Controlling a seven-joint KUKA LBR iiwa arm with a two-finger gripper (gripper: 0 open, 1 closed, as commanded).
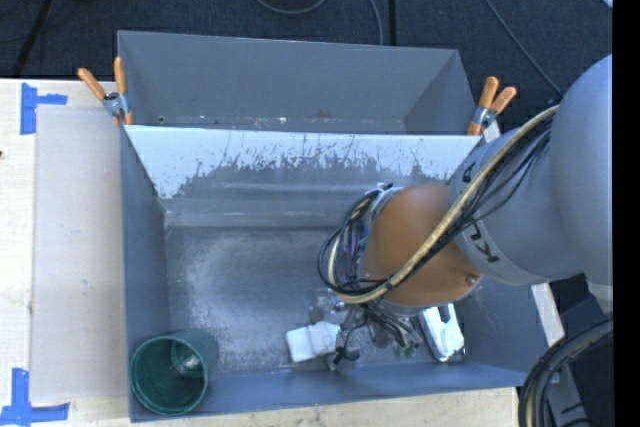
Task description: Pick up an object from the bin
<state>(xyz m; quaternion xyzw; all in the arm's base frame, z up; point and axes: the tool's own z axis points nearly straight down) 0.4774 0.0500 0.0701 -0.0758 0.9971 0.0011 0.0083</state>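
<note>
White boxy item (pixel 308 342) at bin (pixel 200 255) front; gripper (pixel 347 347) just beside it, claw state unreadable. Should centre over item, clear of wall.

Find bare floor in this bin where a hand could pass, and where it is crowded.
Bare floor runs from the green cup to the back wall and across to the arm. Crowded: front right, where the gripper hangs over a white block.

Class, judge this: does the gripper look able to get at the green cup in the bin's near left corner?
Probably yes: past the small white thing beside the gripper, only bare bin floor separates it from the green cup.
</note>
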